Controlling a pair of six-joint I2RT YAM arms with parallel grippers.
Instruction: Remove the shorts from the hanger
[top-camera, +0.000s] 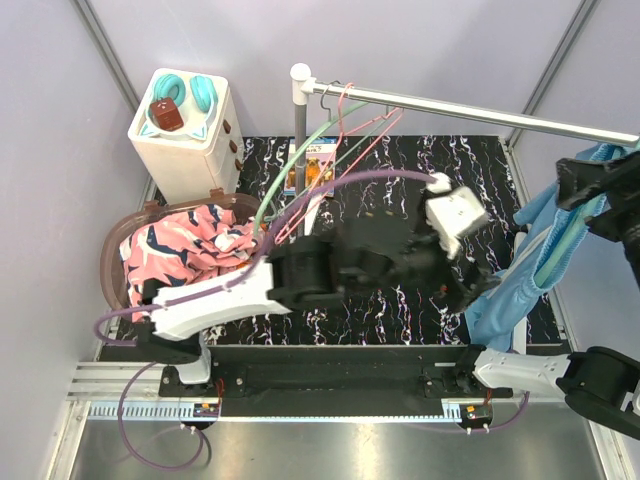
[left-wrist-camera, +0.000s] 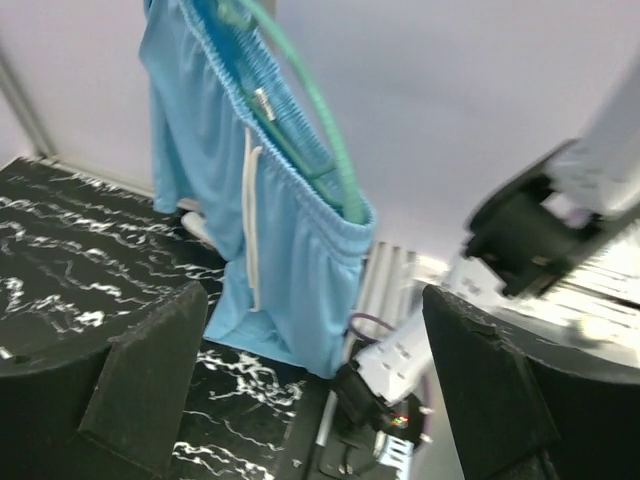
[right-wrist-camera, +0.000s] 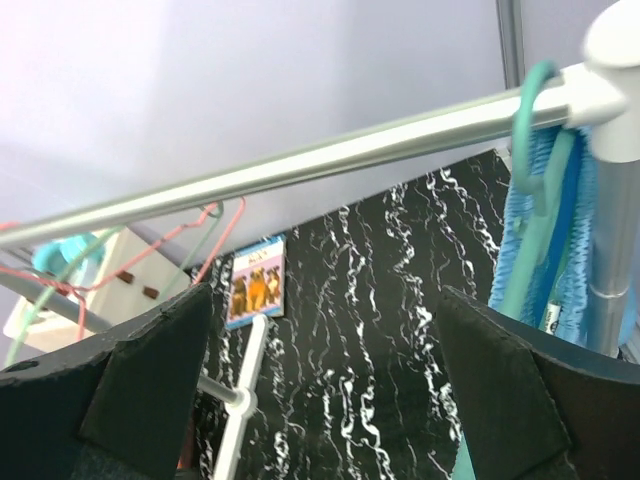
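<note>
The plain light blue shorts (top-camera: 520, 265) hang on a teal hanger (top-camera: 556, 250) at the right end of the rail (top-camera: 470, 108). My left gripper (top-camera: 475, 285) is open and empty just left of the shorts, which fill the left wrist view (left-wrist-camera: 290, 250) beyond its fingers (left-wrist-camera: 150, 370). My right gripper (top-camera: 585, 185) is open and empty, up by the hanger's hook (right-wrist-camera: 530, 120) and the shorts' waistband (right-wrist-camera: 560, 230). The pink shorts with navy-and-white prints (top-camera: 185, 240) lie in a basket. The orange patterned shorts do not show.
Empty pink and green hangers (top-camera: 345, 130) hang at the rail's left end by the post (top-camera: 299, 100). A brown basket (top-camera: 112, 255) stands at the left, and a white drawer box (top-camera: 185, 135) behind it. A dog picture card (right-wrist-camera: 255, 280) lies on the black marbled mat (top-camera: 400, 170).
</note>
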